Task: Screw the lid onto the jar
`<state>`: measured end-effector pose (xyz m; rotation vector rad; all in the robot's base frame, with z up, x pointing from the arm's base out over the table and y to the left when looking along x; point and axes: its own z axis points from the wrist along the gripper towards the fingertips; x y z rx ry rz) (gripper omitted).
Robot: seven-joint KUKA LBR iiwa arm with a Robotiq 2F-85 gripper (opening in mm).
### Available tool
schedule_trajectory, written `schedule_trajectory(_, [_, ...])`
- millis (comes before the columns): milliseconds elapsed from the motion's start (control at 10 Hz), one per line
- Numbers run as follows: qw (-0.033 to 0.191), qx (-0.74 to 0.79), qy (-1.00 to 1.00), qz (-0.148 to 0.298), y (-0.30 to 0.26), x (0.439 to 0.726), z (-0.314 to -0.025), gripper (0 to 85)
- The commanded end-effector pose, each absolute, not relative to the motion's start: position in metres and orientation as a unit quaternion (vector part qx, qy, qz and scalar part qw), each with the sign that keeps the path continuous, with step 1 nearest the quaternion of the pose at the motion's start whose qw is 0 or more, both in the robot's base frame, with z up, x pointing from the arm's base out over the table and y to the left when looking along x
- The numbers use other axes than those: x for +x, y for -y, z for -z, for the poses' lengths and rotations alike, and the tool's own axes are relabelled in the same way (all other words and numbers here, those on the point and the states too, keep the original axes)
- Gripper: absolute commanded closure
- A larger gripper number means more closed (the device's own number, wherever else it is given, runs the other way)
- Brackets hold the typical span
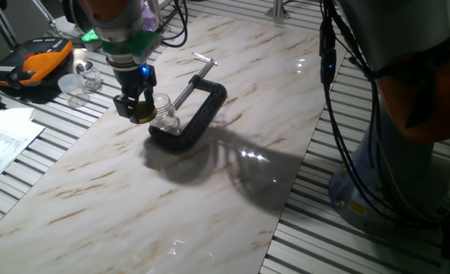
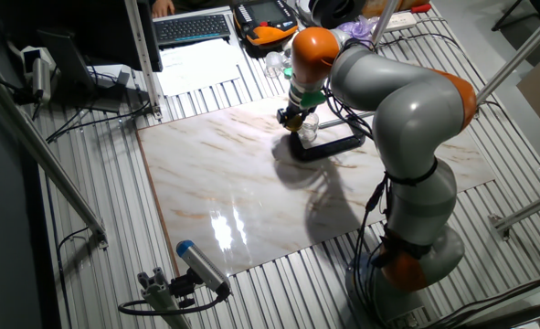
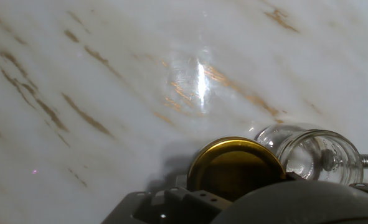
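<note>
My gripper (image 1: 140, 113) is shut on the gold lid (image 1: 142, 116) and holds it just left of the jar (image 1: 164, 111). The small clear glass jar sits in the black C-clamp (image 1: 194, 114) on the marble table. In the hand view the lid (image 3: 235, 168) hangs above the tabletop, and the jar's open mouth (image 3: 317, 157) lies right beside it, to its right. From the other fixed view my gripper (image 2: 293, 117) is just left of the jar (image 2: 308, 129), which the arm partly hides.
An orange-black case (image 1: 33, 62) and clear plastic containers (image 1: 78, 82) lie at the table's far left. Papers (image 1: 2, 141) rest on the slatted bench. The marble slab (image 1: 171, 198) stretches toward the near edge. My arm's base (image 2: 416, 256) stands at the right.
</note>
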<state>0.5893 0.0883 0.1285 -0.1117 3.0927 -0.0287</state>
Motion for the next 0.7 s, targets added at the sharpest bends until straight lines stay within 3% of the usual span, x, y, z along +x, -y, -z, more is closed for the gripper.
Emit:
schedule_trajectory(0, [0.025,-0.036,-0.999,0.015,-0.0884,0.5892,-0.1285,85.0])
schedule_trajectory(600, [0.025,-0.034,-0.999,0.015,-0.0884,0.5892,-0.1285,85.0])
